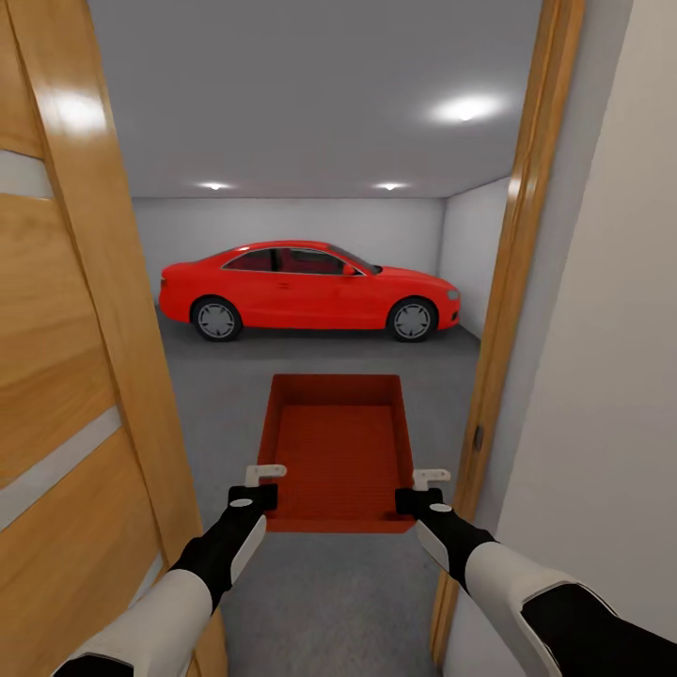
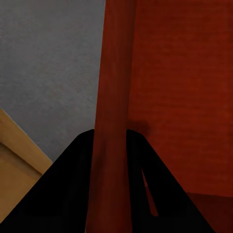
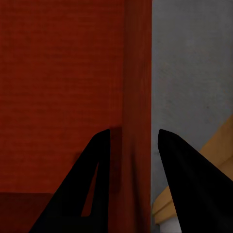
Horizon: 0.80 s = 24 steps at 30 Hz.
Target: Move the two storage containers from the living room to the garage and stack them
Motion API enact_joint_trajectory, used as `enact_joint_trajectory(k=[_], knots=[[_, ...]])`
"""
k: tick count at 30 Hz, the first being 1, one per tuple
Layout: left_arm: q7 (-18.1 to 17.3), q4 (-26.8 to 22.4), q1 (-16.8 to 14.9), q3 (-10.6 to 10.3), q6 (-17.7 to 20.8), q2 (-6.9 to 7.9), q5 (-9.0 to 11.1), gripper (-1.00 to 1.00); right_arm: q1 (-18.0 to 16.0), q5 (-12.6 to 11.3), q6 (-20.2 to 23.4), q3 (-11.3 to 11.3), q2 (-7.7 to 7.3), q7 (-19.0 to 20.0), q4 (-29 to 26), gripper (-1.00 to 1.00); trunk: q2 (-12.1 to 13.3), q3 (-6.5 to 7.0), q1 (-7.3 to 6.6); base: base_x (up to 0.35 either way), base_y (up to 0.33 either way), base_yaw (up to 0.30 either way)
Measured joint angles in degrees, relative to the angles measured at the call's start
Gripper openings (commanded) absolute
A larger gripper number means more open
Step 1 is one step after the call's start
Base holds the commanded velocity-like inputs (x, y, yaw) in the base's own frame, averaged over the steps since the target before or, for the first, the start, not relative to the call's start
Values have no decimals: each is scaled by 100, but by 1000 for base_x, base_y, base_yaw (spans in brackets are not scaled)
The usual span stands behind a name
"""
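I hold one red-orange storage container (image 1: pixel 340 449) out in front of me with both arms, level and open side up, in a doorway facing the garage. My left gripper (image 1: pixel 261 495) clamps the near left corner of its rim and my right gripper (image 1: pixel 419 498) clamps the near right corner.

The left wrist view shows the container's wall (image 2: pixel 114 145) pinched between my two dark fingers (image 2: pixel 73 189), nearly closed on it, with grey floor (image 2: pixel 48 73) and a strip of wood beyond. The right wrist view shows the same kind of grip: the wall (image 3: pixel 137 121) runs between the fingers (image 3: pixel 187 184), though a small gap shows on one side.

The head view adds the surroundings. A red car (image 1: pixel 308 290) stands side-on at the far wall, well apart from the container. A wooden door (image 1: pixel 70 376) hangs open close on my left, and a wooden door frame (image 1: pixel 512 301) with a pale wall (image 1: pixel 602 357) stands close on my right.
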Motion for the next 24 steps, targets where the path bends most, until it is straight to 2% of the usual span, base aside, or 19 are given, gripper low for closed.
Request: enact_joint_trajectory(k=[5, 24], knots=[[0, 2, 0, -3, -6, 1, 2, -100, 0, 2, -7, -1, 0, 0, 3, -100, 0, 0, 0, 51, 0, 0], [25, -2, -1, -15, -49, -15, 17, -100, 1, -14, -5, 33, -25, 6, -45, -100, -1, -1, -3, 314, 0, 0]])
